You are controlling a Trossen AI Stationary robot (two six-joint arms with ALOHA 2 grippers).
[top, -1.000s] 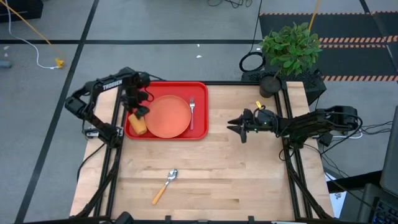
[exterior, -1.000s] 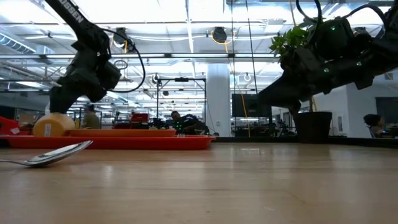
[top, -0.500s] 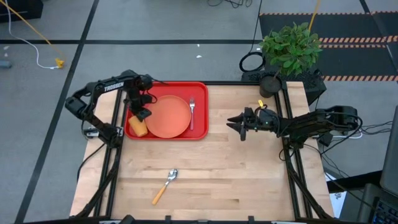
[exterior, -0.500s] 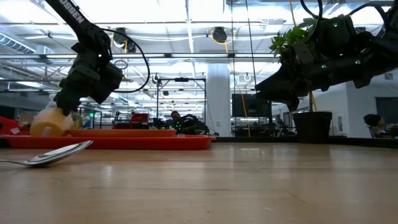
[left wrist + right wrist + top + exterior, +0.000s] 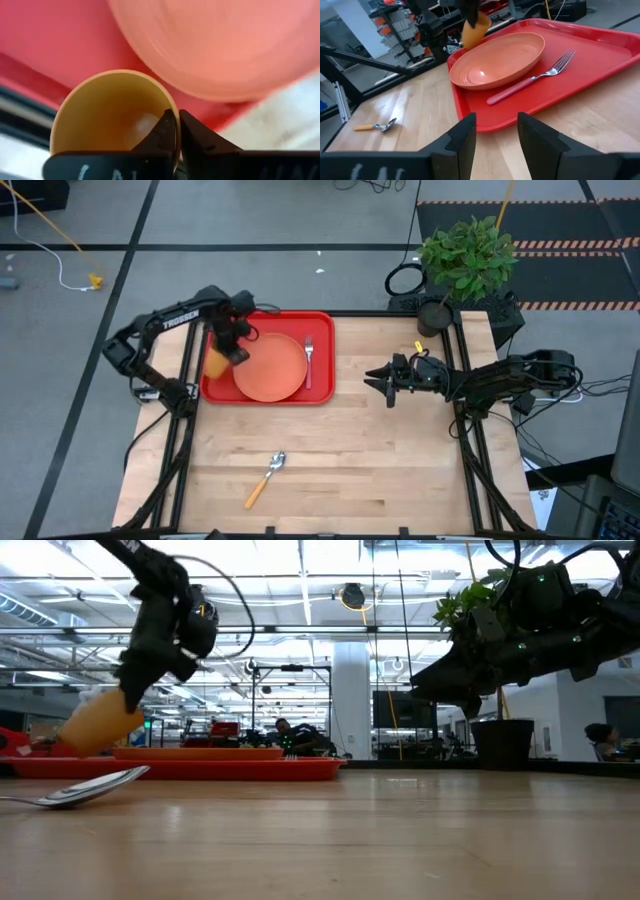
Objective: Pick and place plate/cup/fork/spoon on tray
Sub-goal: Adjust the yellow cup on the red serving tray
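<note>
Left gripper (image 5: 176, 131): fingers pinched shut on the rim of the cup (image 5: 107, 117), one finger inside the wall, one outside. In the low view the cup (image 5: 100, 726) hangs tilted in the air, clear of the tray (image 5: 200, 768). From above, the left gripper (image 5: 232, 340) and cup (image 5: 217, 364) sit over the tray's left end, just beside the plate (image 5: 272, 367).

Plate lies flat in the middle of the tray (image 5: 320, 393). Fork (image 5: 308, 360) lies on the tray floor along the plate's right edge, tines toward the far rim. Right wrist view agrees: fork (image 5: 532, 78) touching or nearly touching the plate (image 5: 496, 65), both inside the tray (image 5: 600, 52).

Spoon (image 5: 264, 479) lies on the bare wooden table (image 5: 400, 470), well apart from the tray, toward the near edge, bowl pointing at the tray.

Right gripper (image 5: 374, 380): open, holding nothing, hovering above the table to the right of the tray. Its fingers (image 5: 462, 140) stand spread.

A potted plant (image 5: 466, 260) stands at the table's far right corner.
</note>
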